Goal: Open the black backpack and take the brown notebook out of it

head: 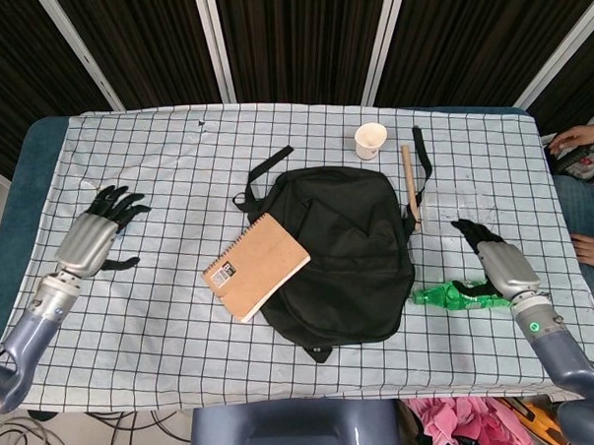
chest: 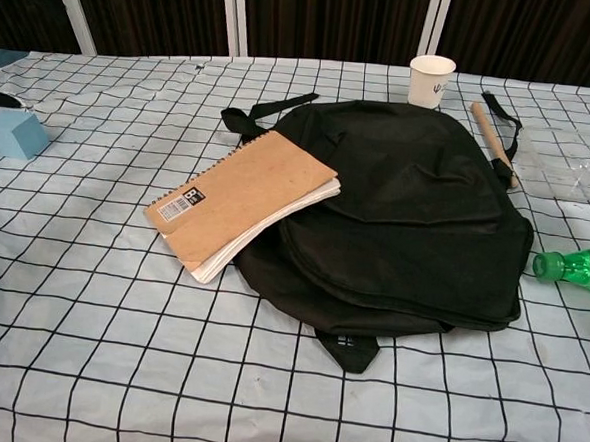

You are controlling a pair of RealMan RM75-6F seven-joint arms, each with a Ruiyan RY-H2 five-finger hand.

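The brown spiral notebook (head: 256, 267) (chest: 239, 200) lies flat with its right part on the left side of the black backpack (head: 344, 251) (chest: 400, 218) and its left part over the tablecloth. My left hand (head: 91, 238) hovers far to the left near the table edge, fingers spread and empty. My right hand (head: 498, 265) sits at the right, fingers apart, just above the green bottle (head: 454, 295) (chest: 576, 266), holding nothing. Neither hand shows clearly in the chest view.
A white paper cup (head: 370, 139) (chest: 430, 80) stands behind the backpack. A wooden stick (head: 409, 181) (chest: 493, 142) and a clear plastic piece (head: 459, 208) lie at the right. A blue cube (chest: 16, 134) sits at the left. A person's hand (head: 577, 136) shows at the right edge.
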